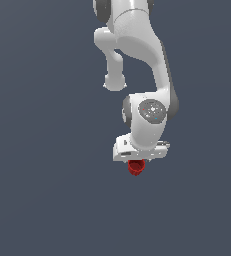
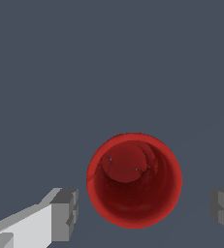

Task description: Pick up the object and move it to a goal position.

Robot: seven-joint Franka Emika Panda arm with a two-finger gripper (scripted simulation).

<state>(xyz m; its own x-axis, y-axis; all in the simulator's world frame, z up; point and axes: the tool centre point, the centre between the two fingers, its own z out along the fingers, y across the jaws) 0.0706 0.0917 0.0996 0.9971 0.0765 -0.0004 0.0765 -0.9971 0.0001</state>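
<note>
Grey-padded fingertips (image 2: 65, 214) of the white parallel gripper (image 2: 145, 213) sit closest to the wrist camera, one at each side of the frame; jaws spread wide, clear grey gaps between each pad and the small red cup-like cylinder (image 2: 134, 180); nothing gripped, no contact visible; cup seen straight down its hollow mouth, round rim, darker inner wall, lighter red disc at the bottom; cup lies between the two fingers, roughly centred, a bit nearer the one finger than the other; plain dark grey-blue surface (image 2: 108, 63) all around it.

Exterior view: glossy white Franka arm (image 1: 137, 45) comes in from the top edge, bends down to the wrist; white gripper (image 1: 136, 162) hangs pointing downward; fingers mostly hidden by the hand body from this angle; red cup (image 1: 135, 167) directly under the hand, its upper part tucked up against the gripper's underside, lower part sticking out below; whether the cup rests on the ground or is off it cannot be told, background is uniform grey-blue (image 1: 42, 150) with no shadow or edge.
</note>
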